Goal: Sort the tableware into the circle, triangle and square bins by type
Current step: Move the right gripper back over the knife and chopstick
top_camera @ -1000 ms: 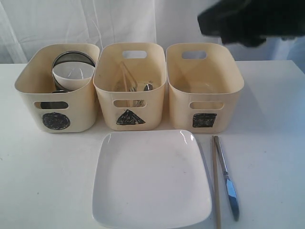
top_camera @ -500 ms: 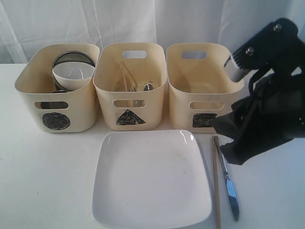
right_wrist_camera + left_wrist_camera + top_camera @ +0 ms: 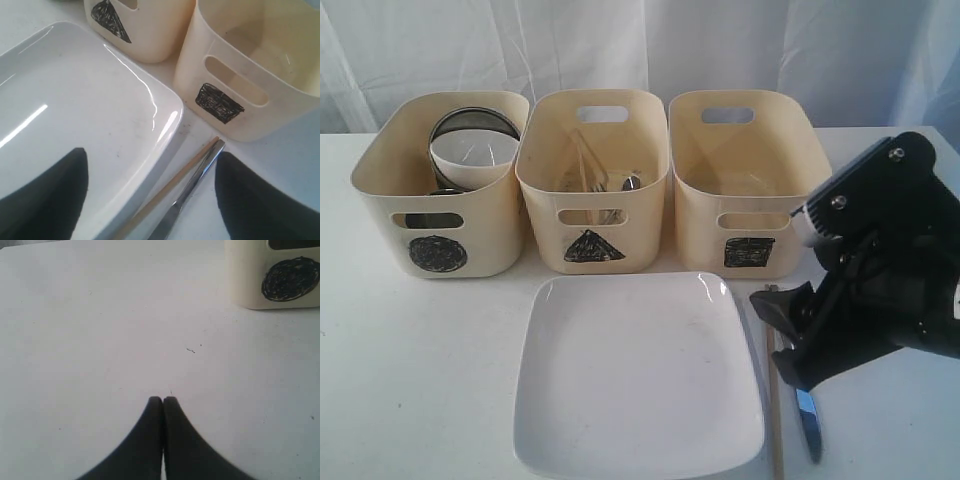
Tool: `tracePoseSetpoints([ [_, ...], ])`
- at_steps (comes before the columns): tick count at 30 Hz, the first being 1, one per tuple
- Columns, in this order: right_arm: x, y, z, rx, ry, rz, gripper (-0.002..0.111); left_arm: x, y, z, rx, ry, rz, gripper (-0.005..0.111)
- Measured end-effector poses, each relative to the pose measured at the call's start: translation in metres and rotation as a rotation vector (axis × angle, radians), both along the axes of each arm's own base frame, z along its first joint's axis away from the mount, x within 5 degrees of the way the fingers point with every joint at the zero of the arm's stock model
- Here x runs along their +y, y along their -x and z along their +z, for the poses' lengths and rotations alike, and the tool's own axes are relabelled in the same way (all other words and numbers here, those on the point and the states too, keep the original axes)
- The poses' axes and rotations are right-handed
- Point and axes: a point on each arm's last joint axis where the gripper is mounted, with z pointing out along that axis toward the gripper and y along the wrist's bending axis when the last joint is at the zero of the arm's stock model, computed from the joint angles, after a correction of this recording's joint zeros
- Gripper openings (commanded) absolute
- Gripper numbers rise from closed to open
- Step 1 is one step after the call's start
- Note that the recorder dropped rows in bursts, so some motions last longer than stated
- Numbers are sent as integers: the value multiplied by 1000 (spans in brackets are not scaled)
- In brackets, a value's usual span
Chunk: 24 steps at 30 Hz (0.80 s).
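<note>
Right arm (image 3: 885, 280) covers part of knife (image 3: 807, 420) and chopstick (image 3: 776, 440). Circle bin (image 3: 250, 280): only a corner in left wrist view. Plate (image 3: 90, 100) cropped in right wrist view. Triangle bin (image 3: 592, 215) contents unclear.

Black right gripper (image 3: 785, 340), lowered from high behind the large square white plate (image 3: 638, 375) to still well above the table near the plate's right edge, now covering parts of steel table knife (image 3: 807, 420) and wooden chopstick (image 3: 776, 440).
</note>
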Motion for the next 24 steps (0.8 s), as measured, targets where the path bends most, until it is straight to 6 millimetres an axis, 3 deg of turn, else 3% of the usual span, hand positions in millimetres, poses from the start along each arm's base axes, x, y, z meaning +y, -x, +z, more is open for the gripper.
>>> tracePoseSetpoints([
  [17,9,-15,-40,150,14,-62,67,0,0,0,0,0,0,0],
  [24,5,-34,-68,282,-34,-225,65,0,0,0,0,0,0,0],
])
